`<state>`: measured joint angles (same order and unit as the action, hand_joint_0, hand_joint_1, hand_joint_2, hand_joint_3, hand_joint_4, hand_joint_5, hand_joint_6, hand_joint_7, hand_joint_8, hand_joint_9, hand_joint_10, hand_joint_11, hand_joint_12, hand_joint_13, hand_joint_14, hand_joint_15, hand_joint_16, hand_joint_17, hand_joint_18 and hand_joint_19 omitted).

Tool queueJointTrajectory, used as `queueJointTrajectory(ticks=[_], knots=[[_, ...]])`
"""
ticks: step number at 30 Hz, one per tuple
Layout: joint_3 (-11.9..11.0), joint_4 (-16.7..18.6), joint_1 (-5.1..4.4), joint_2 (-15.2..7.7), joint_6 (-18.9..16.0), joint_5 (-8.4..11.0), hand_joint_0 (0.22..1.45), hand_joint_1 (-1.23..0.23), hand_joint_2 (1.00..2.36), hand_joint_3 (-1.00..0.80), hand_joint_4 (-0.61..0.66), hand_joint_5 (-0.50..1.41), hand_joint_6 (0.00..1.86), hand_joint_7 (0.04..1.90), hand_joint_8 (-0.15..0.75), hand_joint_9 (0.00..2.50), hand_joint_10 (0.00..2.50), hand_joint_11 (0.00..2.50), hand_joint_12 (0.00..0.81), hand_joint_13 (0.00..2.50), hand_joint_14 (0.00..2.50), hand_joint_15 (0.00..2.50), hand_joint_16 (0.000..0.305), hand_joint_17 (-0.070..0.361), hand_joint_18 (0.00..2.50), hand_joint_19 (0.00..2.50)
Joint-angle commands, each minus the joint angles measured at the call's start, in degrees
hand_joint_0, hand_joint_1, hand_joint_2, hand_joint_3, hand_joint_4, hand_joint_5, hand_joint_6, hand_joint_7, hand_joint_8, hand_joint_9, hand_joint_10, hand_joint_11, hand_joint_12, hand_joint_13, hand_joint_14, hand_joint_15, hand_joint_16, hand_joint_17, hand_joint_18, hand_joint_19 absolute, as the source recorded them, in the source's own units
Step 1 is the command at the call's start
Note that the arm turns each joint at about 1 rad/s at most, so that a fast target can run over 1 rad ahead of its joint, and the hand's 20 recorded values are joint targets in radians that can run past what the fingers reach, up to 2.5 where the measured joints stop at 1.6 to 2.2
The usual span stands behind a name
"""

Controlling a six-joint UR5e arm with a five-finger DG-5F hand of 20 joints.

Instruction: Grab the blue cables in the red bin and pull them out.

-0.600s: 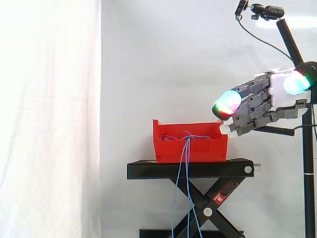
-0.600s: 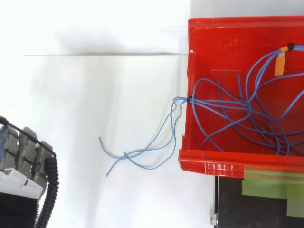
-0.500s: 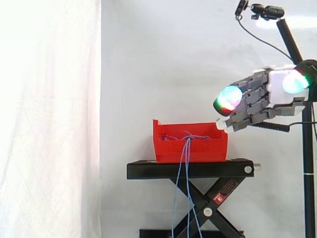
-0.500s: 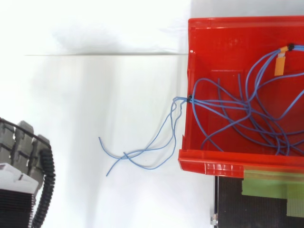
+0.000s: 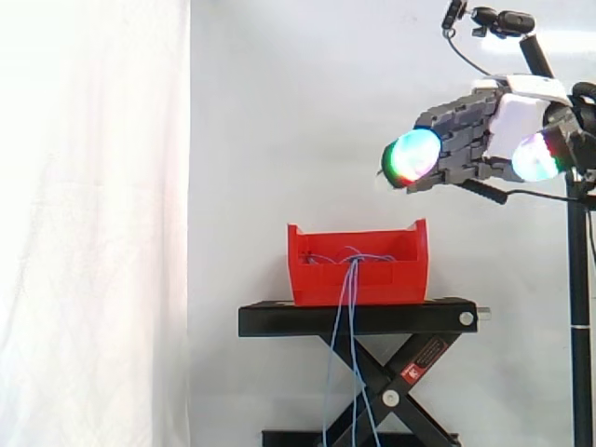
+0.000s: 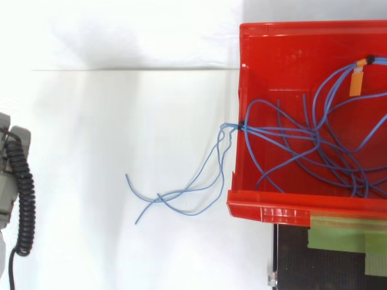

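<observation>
The red bin (image 5: 317,279) sits on the black stand. Thin blue cables (image 6: 314,145) lie tangled inside the bin (image 6: 284,60), with an orange tag at the far corner. One bunch spills over the bin's wall and hangs down (image 5: 349,317) in front of the stand. My hand (image 5: 466,140) hovers high above and to the right of the bin, well clear of it. Its fingers are stretched out toward the left, open, holding nothing, and the pads (image 5: 410,156) glow green and red. From above, the hand (image 6: 6,142) sits at the left edge, far from the cables.
The black scissor stand (image 5: 358,318) carries the bin; green tape (image 6: 347,232) is stuck on its top. A camera on a dark pole (image 5: 503,20) stands at the upper right behind my hand. A white curtain hangs behind.
My hand has risen from the bin's right rim to well above it, and from above it has slid toward the left edge. The cables and bin have not moved.
</observation>
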<state>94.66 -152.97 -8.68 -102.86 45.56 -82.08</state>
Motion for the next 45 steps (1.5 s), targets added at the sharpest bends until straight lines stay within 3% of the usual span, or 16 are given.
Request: queueJointTrajectory(ticks=[1, 6, 7, 10, 14, 20, 23, 24, 27, 32, 37, 39, 41, 42, 44, 45], knots=[[0.00, 1.27, -0.29, -1.99, 33.49, -0.36, 0.65, -1.13, 1.00, -1.00, 0.15, 0.61, 0.14, 0.68, 0.261, 0.50, 0.01, 0.43, 0.376, 0.37, 0.01, 0.22, 0.054, 0.122, 0.27, 0.21], [0.00, 2.68, -0.55, -5.42, 39.03, -0.54, 0.66, -1.12, 1.00, -1.00, 0.15, 0.62, 0.13, 0.69, 0.263, 0.53, 0.01, 0.50, 0.375, 0.38, 0.01, 0.23, 0.054, 0.121, 0.27, 0.21], [0.00, 3.64, -0.55, -7.26, 41.32, -0.63, 0.66, -1.12, 1.00, -1.00, 0.14, 0.62, 0.14, 0.69, 0.264, 0.56, 0.02, 0.54, 0.375, 0.39, 0.01, 0.23, 0.054, 0.121, 0.27, 0.21], [0.00, 6.46, -0.11, -11.31, 47.56, -2.83, 0.66, -1.12, 1.00, -1.00, 0.14, 0.61, 0.15, 0.69, 0.265, 0.62, 0.02, 0.72, 0.376, 0.44, 0.01, 0.29, 0.053, 0.120, 0.30, 0.24], [0.00, 8.74, 0.15, -12.45, 53.27, -5.20, 0.66, -1.12, 1.00, -1.00, 0.13, 0.61, 0.13, 0.69, 0.274, 0.69, 0.02, 0.98, 0.381, 0.52, 0.02, 0.41, 0.052, 0.118, 0.37, 0.30], [0.00, 9.62, 1.21, -12.45, 63.55, -5.81, 0.66, -1.11, 1.00, -1.00, 0.12, 0.60, 0.02, 0.72, 0.275, 0.67, 0.02, 1.03, 0.387, 0.56, 0.02, 0.51, 0.052, 0.118, 0.40, 0.33], [0.00, 9.97, 1.38, -12.45, 64.61, -5.81, 0.66, -1.11, 1.00, -1.00, 0.13, 0.60, 0.00, 0.71, 0.276, 0.67, 0.02, 1.05, 0.387, 0.58, 0.02, 0.53, 0.052, 0.116, 0.40, 0.34], [0.00, 10.24, 1.91, -12.45, 66.98, -6.08, 0.66, -1.11, 1.00, -1.00, 0.12, 0.60, 0.00, 0.71, 0.275, 0.67, 0.02, 1.08, 0.388, 0.59, 0.02, 0.55, 0.052, 0.116, 0.40, 0.34], [0.00, 10.76, 2.17, -12.45, 71.11, -6.08, 0.66, -1.11, 1.00, -1.00, 0.13, 0.59, 0.00, 0.70, 0.276, 0.69, 0.01, 1.20, 0.392, 0.61, 0.02, 0.59, 0.051, 0.114, 0.41, 0.34], [-0.09, 12.35, 2.61, -12.45, 83.68, -6.08, 0.66, -1.12, 1.00, -1.00, 0.13, 0.59, 0.00, 0.70, 0.281, 0.70, 0.01, 1.31, 0.391, 0.61, 0.02, 0.60, 0.049, 0.111, 0.41, 0.34], [-0.09, 13.31, 3.05, -12.36, 87.28, -6.08, 0.66, -1.12, 1.00, -1.00, 0.13, 0.59, 0.00, 0.70, 0.278, 0.69, 0.01, 1.30, 0.392, 0.61, 0.02, 0.60, 0.049, 0.110, 0.41, 0.35], [-1.58, 13.75, 3.23, -12.45, 88.43, -6.43, 0.66, -1.12, 1.00, -1.00, 0.13, 0.59, 0.00, 0.70, 0.277, 0.68, 0.01, 1.31, 0.392, 0.60, 0.02, 0.60, 0.049, 0.110, 0.41, 0.35], [-3.96, 13.14, 3.76, -12.45, 91.50, -8.19, 0.67, -1.11, 1.00, -1.00, 0.12, 0.58, 0.00, 0.70, 0.282, 0.68, 0.01, 1.30, 0.389, 0.60, 0.02, 0.60, 0.049, 0.110, 0.41, 0.35], [-3.96, 13.14, 3.76, -12.45, 91.50, -8.19, 0.67, -1.11, 1.00, -1.00, 0.12, 0.58, 0.00, 0.70, 0.278, 0.68, 0.01, 1.29, 0.390, 0.60, 0.02, 0.60, 0.049, 0.110, 0.41, 0.36], [-5.89, 12.96, 4.37, -12.45, 96.51, -10.65, 0.67, -1.11, 1.00, -1.00, 0.12, 0.58, 0.00, 0.69, 0.278, 0.68, 0.01, 1.30, 0.389, 0.60, 0.02, 0.60, 0.049, 0.110, 0.41, 0.35], [-5.89, 12.96, 4.37, -12.45, 96.51, -10.65, 0.67, -1.11, 1.00, -1.00, 0.12, 0.59, 0.00, 0.69, 0.276, 0.67, 0.01, 1.29, 0.388, 0.59, 0.02, 0.60, 0.049, 0.110, 0.40, 0.35]])
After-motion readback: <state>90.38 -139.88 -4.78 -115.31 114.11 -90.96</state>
